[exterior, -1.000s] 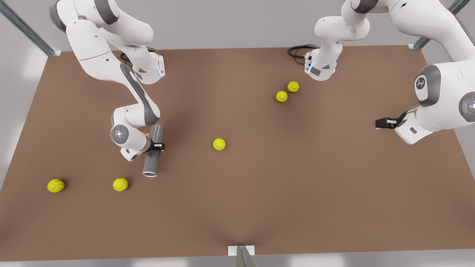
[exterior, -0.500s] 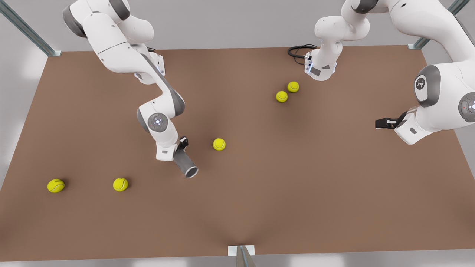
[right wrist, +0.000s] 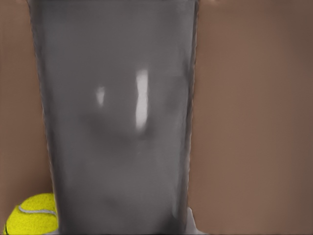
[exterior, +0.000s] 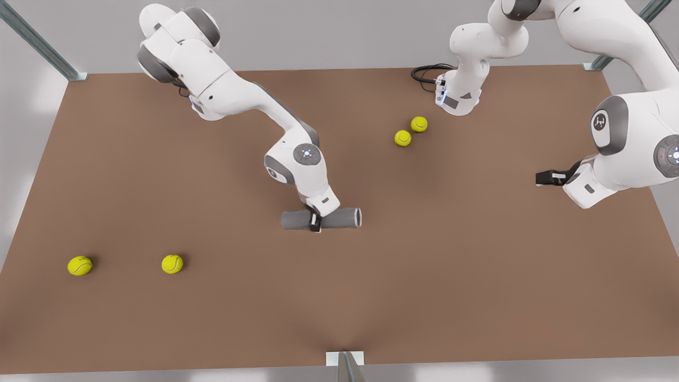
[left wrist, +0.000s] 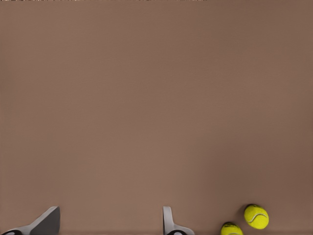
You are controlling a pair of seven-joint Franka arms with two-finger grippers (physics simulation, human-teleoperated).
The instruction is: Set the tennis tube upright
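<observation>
Tube: tennis tube lies level mid-frame, clamped at its middle by right gripper.
Advice: swing silvery rim upward, then lower.
Left gripper: waits, jaws apart.

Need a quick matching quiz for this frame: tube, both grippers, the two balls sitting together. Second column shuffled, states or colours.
Column 1
1. tennis tube
2. right gripper
3. left gripper
4. ball pair

Column 2
A. open, waiting near the front view's right edge
B. yellow-green, side by side
C. dark grey, horizontal, not upright
D. shut on the tube's middle

Pairs: 1-C, 2-D, 3-A, 4-B
</observation>
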